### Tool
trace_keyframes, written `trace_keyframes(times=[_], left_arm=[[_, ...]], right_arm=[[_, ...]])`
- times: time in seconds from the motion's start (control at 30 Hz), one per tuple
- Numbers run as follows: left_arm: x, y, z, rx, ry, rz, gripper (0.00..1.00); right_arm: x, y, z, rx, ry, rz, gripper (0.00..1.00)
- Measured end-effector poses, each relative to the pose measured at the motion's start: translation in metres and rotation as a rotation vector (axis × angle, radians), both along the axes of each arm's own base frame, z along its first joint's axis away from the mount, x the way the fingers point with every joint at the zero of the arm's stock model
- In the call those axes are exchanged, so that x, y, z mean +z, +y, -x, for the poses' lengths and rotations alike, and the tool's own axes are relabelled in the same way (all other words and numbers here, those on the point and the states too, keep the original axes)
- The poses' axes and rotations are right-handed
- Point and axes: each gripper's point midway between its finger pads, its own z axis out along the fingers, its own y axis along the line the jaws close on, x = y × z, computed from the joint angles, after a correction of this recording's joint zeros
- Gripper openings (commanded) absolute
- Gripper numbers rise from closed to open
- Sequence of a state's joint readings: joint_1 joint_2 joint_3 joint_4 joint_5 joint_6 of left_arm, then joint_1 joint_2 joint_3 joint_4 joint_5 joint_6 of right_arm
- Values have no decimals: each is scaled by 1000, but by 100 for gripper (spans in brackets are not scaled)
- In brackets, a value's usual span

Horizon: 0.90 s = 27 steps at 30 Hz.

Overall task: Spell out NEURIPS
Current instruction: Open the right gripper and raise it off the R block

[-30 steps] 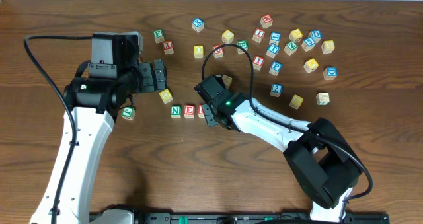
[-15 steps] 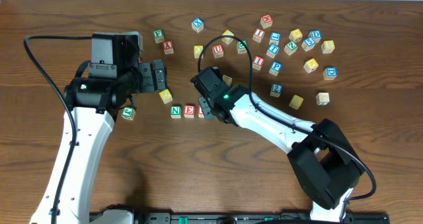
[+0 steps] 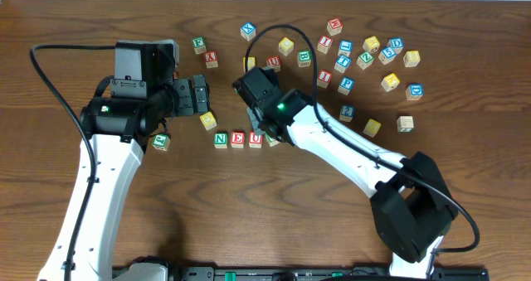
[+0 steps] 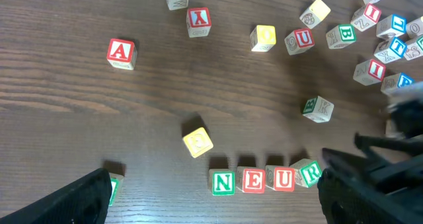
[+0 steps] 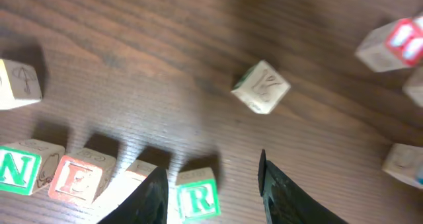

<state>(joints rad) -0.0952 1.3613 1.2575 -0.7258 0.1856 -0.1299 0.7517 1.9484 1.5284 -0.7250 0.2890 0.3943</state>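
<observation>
Row: Four cubes are sitting side by side on the brown table (image 3: pixel 249 215), and they are spelling N, E, U, R.
N cube (image 4: pixel 223 182): It is showing a green letter and sitting at the left end of the row, seen from above.
E cube (image 4: pixel 254 180): It is showing a red letter and sitting just beside the N cube.
U cube (image 4: pixel 283 179): It is showing a red letter and sitting between the E cube and the R cube.
R cube (image 5: pixel 197 196): It is showing a green letter, sitting at the right end of the row and turning a little out of line.
Right gripper (image 5: pixel 211 178): It is rising away above the R cube with its jaws standing partly open. Both fingers are staying clear of the cube, so nothing is being squeezed.
Left gripper (image 3: pixel 200 94): It is hanging wide open behind the row and holding nothing.
Yellow cube (image 4: pixel 197 141): It is lying alone between the left gripper and the row.
A cube (image 4: pixel 121 53): It is lying far from the row, with a red letter.
Loose cubes (image 3: pixel 369 53): Many are lying scattered at the far right side.
P cube (image 3: pixel 347 84): It is lying among them, blue.
I cube (image 4: pixel 370 69): It is lying among them, red.
</observation>
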Motion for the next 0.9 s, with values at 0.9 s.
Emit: trace_keyframes(times=[0.9], left_arm=[[0, 0, 0, 0, 0, 0, 98]], right_arm=[[58, -107, -79, -502, -92, -120, 48]])
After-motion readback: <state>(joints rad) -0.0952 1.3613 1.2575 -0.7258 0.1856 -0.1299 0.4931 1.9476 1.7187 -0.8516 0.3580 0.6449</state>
